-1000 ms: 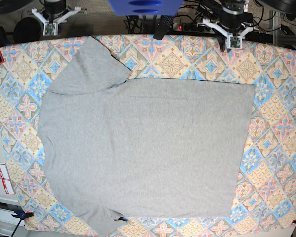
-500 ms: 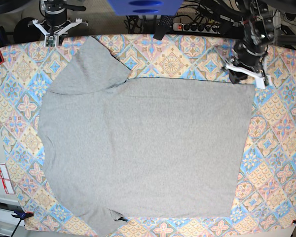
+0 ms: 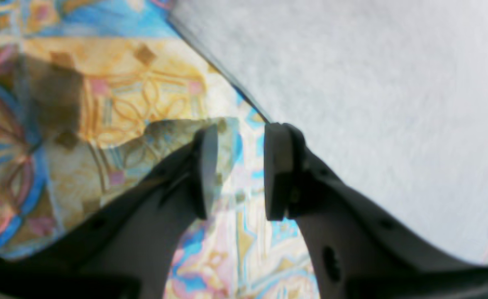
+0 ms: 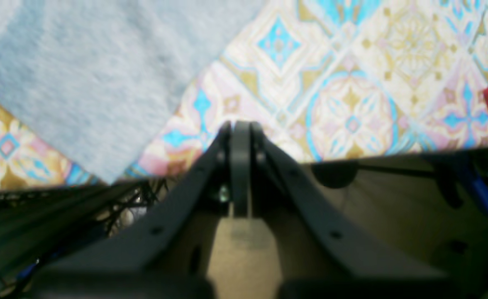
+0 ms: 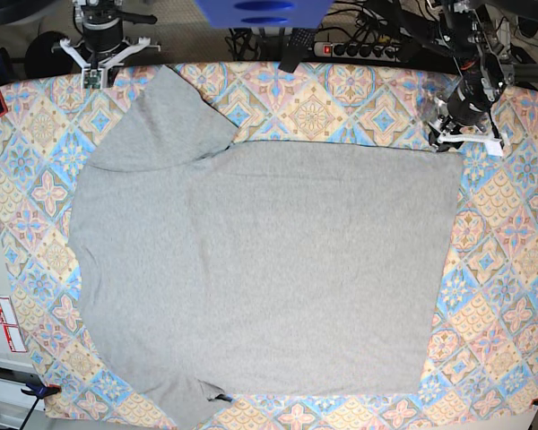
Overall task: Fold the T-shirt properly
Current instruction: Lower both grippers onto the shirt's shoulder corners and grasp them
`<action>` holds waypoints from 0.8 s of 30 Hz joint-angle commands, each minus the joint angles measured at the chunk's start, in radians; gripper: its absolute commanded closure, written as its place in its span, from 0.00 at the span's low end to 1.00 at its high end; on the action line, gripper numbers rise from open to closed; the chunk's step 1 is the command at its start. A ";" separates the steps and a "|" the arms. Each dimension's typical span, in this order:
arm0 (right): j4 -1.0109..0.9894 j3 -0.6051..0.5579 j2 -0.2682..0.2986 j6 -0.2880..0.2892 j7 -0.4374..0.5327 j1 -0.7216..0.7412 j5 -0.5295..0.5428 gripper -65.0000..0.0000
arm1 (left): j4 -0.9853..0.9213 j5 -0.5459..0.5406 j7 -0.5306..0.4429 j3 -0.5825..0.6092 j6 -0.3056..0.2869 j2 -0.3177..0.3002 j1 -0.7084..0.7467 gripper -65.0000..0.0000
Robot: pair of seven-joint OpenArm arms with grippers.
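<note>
I see my left gripper (image 5: 467, 143) spread over the T-shirt (image 5: 260, 269) hem corner at two o'clock; my right gripper (image 5: 103, 69) is pressed together at eleven.

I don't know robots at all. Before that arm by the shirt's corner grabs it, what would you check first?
1. T-shirt lies flat and spread on the tablecloth: ok.
2. Left gripper jaws parted: ok.
3. Left gripper at the shirt's hem corner: ok, one pad sits at the edge.
4. Shirt cloth between the jaws: not ok, only tablecloth shows in the gap.
5. Right gripper shut, clear of the shirt: ok.
6. Lettering side faces down: cannot tell.
</note>
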 commanded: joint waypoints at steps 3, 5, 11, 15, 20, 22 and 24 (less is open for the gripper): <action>0.016 0.004 0.002 -0.002 0.020 -0.008 -0.001 1.00 | -0.007 -0.015 -0.013 -0.007 -0.007 -0.010 -0.021 0.69; 0.016 0.004 0.002 -0.002 0.020 -0.003 -0.001 1.00 | -0.008 -0.015 -0.013 -0.007 -0.007 -0.010 -0.039 0.69; 0.016 -0.015 0.002 -0.002 -0.023 -0.001 -0.001 1.00 | -0.116 -0.020 -0.013 -0.007 -0.006 -0.010 -0.093 0.69; 0.019 -0.016 0.002 -0.002 -0.042 0.002 -0.001 1.00 | -0.130 -0.020 -0.013 -0.007 -0.006 -0.007 -0.098 0.69; 0.038 -0.016 0.002 -0.002 -0.061 0.015 -0.001 1.00 | -0.136 -0.015 -0.013 -0.007 -0.006 0.010 -0.115 0.69; 0.044 -0.016 0.002 -0.002 -0.061 0.015 -0.001 1.00 | -0.146 -0.017 -0.013 -0.007 -0.006 0.012 -0.118 0.69; 0.044 -0.016 0.002 -0.002 -0.061 0.015 -0.001 1.00 | -0.163 -0.020 -0.013 -0.007 -0.006 0.012 -0.136 0.69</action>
